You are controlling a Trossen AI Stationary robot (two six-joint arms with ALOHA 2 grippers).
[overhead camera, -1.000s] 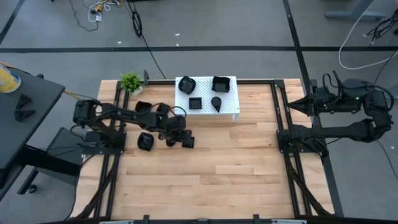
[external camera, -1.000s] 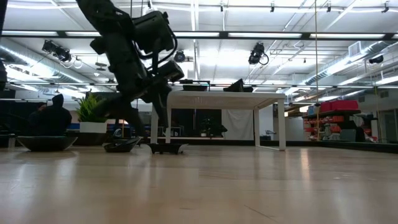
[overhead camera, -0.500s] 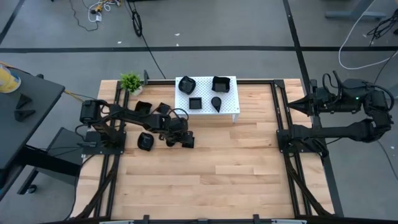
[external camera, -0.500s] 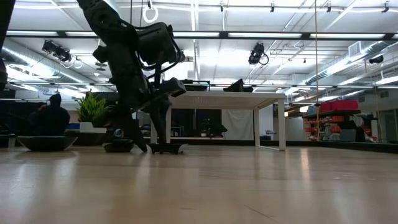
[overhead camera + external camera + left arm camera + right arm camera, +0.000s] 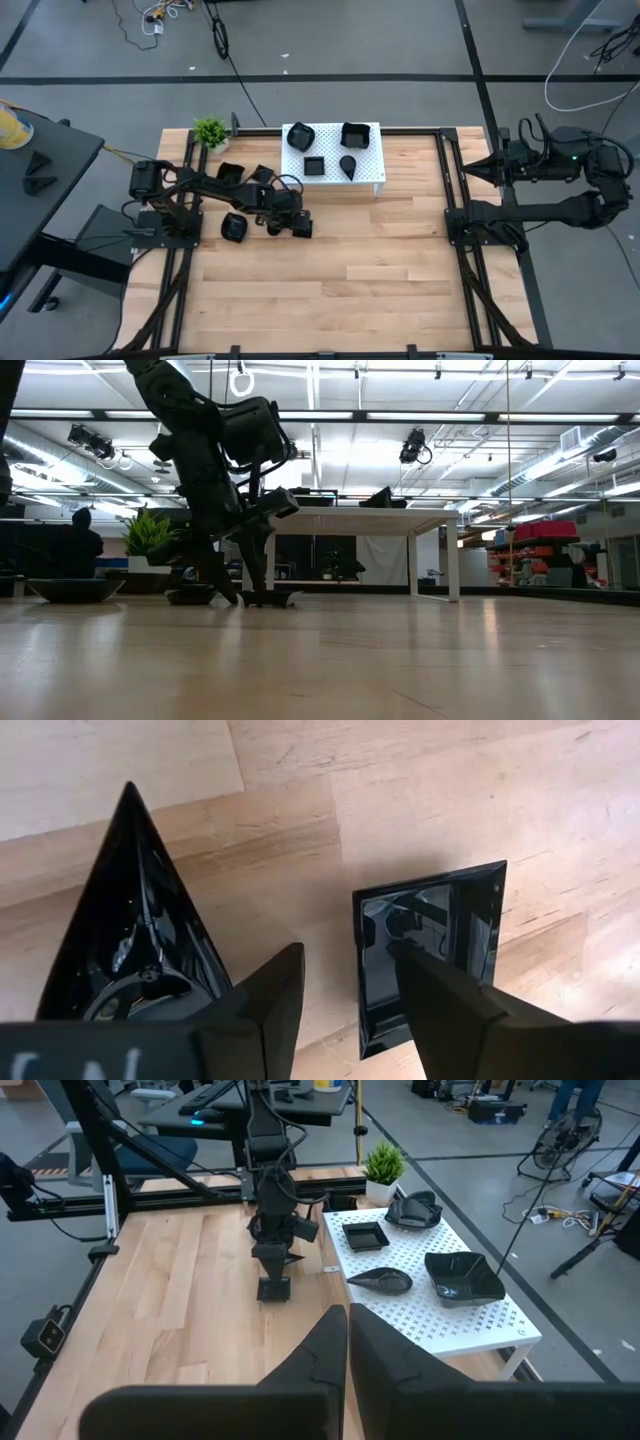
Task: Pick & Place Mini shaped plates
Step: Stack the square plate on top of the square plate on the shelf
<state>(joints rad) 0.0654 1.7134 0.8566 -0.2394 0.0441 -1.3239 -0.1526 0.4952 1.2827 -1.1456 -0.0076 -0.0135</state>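
Note:
Small glossy black mini shaped plates lie on the wooden table and on the white stand [image 5: 372, 178]. A square plate [image 5: 440, 935] lies flat on the table beside a teardrop plate [image 5: 125, 920]. My left gripper [image 5: 342, 952] is open and low over the square plate [image 5: 302, 229]. One finger stands inside the plate and the other outside its rim. My right gripper [image 5: 347, 1342] is shut and raised at the table's right side, with nothing in it. My left gripper comes down at a slant from the table's left. One finger [image 5: 440, 1000] is inside the square plate and the other [image 5: 268, 1005] is outside its rim [image 5: 358, 960]. Whether either finger touches the plate I cannot tell.
More black plates [image 5: 232, 228] lie near the left arm, [image 5: 228, 172], [image 5: 262, 175]. Several more sit on the white stand at the far middle. A small green plant [image 5: 210, 131] stands at the far left corner. Bare wood stretches across the near half of the table.
My left gripper has sunk toward the square plate on the table and then kept still. The plates have not moved.

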